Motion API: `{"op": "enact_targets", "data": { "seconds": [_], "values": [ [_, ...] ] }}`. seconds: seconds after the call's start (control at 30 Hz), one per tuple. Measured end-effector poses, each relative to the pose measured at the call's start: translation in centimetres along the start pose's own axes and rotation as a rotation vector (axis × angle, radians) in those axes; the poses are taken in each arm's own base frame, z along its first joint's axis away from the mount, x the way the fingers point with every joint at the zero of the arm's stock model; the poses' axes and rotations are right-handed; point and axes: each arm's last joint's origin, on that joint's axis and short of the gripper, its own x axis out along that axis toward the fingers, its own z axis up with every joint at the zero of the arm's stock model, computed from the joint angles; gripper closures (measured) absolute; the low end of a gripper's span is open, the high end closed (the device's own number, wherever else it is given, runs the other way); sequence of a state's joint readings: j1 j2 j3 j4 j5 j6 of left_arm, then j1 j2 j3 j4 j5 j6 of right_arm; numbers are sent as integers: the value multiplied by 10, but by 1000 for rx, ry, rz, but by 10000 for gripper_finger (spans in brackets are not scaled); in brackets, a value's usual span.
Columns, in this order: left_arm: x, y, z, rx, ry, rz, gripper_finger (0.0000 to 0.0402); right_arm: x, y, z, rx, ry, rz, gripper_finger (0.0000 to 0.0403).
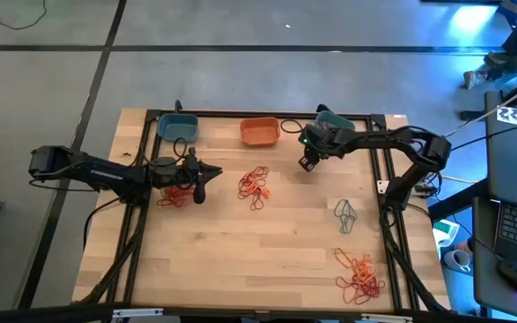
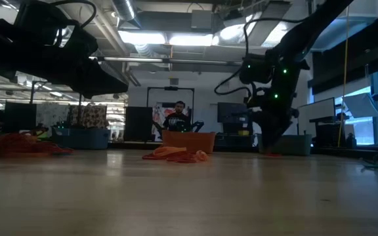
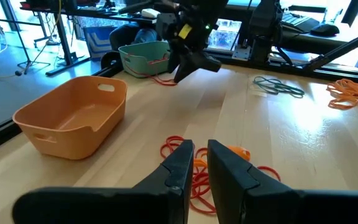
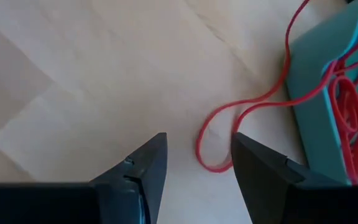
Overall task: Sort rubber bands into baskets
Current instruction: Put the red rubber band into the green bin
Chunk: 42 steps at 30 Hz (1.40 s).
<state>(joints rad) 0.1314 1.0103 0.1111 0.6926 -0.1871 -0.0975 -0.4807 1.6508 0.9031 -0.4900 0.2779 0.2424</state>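
Note:
Three baskets stand along the table's far edge: a teal-blue one (image 1: 178,127), an orange one (image 1: 259,132) and a teal one (image 4: 319,93) that holds red rubber bands. One red band (image 4: 229,118) hangs over that basket's rim, and its loop end lies on the wood. My right gripper (image 4: 197,155) points down over that loop end, open, with one finger on either side of it; I cannot tell whether they touch it. My left gripper (image 3: 201,155) hovers at mid left, its fingers a narrow gap apart with nothing between them. It points at a red and orange pile (image 1: 254,186).
A red pile (image 1: 176,196) lies beside my left gripper. Grey-teal bands (image 1: 345,215) lie at mid right and an orange heap (image 1: 360,276) near the front right corner. Black frame rails (image 1: 386,179) border the board. A person stands in the room beyond the table.

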Motion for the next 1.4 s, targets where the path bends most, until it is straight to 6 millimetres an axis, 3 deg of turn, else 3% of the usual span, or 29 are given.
{"op": "enact_targets", "data": {
  "seconds": [0.2, 0.47, 0.87, 1.0, 1.2, 1.4],
  "values": [
    [0, 0, 0, 0, 0, 0, 356, 19, -7, -1, 20, 64, -3, 226],
    [0, 0, 0, 0, 0, 0, 356, 24, -7, 0, 15, 66, -21, 232],
    [0, 0, 0, 0, 0, 0, 357, 28, -16, 0, 26, 100, 73, 387],
    [0, 0, 0, 0, 0, 0, 357, 29, -16, 0, -1, 96, 69, 392],
    [0, 0, 0, 0, 0, 0, 357, 19, -19, 1, -20, 66, 75, 400],
    [0, 0, 0, 0, 0, 0, 357, -6, -26, 6, -7, -18, 67, 400]
  ]
}}
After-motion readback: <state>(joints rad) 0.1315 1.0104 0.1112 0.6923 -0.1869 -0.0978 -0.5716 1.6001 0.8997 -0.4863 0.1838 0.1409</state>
